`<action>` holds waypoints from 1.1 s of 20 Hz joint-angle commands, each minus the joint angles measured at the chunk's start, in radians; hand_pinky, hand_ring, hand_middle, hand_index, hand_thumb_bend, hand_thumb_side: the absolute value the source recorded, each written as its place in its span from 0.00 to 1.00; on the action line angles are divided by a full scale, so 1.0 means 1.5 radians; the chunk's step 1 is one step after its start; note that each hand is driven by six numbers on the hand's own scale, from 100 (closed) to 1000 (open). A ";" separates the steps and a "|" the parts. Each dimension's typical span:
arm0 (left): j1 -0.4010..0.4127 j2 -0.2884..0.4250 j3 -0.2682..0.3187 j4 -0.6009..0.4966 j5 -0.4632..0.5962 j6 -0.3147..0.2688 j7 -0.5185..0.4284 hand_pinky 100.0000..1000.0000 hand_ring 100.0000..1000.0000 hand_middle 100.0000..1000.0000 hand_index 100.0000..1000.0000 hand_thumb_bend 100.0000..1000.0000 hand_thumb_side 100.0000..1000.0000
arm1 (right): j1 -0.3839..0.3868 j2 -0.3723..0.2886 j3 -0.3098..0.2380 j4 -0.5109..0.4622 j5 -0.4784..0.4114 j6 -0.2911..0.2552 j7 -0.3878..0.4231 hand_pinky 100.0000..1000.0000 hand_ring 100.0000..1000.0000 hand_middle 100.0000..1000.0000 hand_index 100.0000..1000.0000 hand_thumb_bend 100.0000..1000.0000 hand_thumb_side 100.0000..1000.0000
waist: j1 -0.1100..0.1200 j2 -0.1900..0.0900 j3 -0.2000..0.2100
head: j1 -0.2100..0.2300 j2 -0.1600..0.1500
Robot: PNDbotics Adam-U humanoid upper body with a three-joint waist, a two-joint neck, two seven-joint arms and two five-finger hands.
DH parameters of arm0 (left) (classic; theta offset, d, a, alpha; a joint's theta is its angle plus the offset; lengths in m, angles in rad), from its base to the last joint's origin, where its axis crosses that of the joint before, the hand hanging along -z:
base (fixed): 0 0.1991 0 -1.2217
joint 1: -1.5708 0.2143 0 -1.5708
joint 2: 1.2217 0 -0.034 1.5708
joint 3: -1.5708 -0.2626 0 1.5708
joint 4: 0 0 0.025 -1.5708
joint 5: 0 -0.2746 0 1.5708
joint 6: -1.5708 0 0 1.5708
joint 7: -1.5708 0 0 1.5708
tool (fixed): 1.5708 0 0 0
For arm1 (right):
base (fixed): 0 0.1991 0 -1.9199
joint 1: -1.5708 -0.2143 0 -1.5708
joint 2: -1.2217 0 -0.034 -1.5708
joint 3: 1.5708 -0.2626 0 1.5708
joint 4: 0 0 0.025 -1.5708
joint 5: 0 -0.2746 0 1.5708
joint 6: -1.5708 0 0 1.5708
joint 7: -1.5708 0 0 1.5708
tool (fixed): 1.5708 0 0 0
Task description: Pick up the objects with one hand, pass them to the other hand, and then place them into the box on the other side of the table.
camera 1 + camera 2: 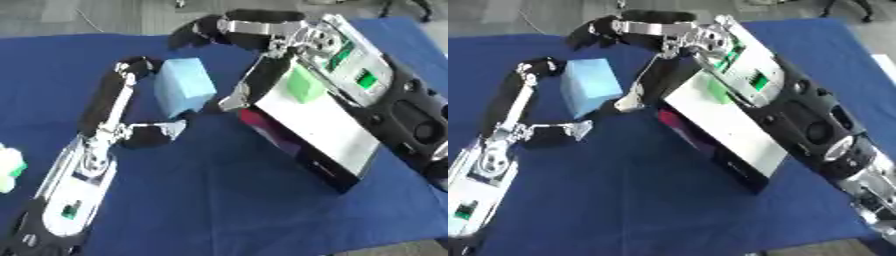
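Here, only the left eye view shows white-green objects (9, 169) at its edge.

Light is bright and even, falling from above; the blue tablecloth (219, 200) carries only soft, faint shadows under the arms. Glare whitens the silver plate (319, 127) on the right arm (its surface detail washes out). Both views are soft throughout, edges smeared, fine detail unreadable.

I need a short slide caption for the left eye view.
Left hand pinches light blue block beside right hand over blue cloth.
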 commanded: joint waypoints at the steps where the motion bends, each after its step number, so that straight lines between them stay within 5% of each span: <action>1: -0.013 -0.006 0.001 -0.007 -0.010 -0.003 0.008 0.76 0.70 0.50 0.42 0.00 0.00 | -0.011 -0.004 -0.005 0.000 0.008 0.009 -0.004 0.97 0.96 0.80 0.86 0.40 0.01 | -0.008 -0.004 0.001 | -0.004 -0.008; 15: -0.013 -0.010 -0.003 -0.018 -0.031 -0.012 0.027 0.76 0.70 0.49 0.42 0.00 0.00 | -0.008 0.002 -0.003 0.013 0.012 0.035 -0.016 0.96 0.91 0.68 0.78 0.36 0.00 | -0.009 0.002 0.003 | -0.008 -0.010; 22: -0.012 -0.011 -0.003 -0.017 -0.032 -0.011 0.030 0.76 0.70 0.49 0.42 0.00 0.00 | -0.007 0.001 -0.007 0.006 0.000 0.024 -0.021 0.98 0.96 0.80 0.90 0.50 0.00 | -0.008 0.005 0.002 | -0.008 -0.012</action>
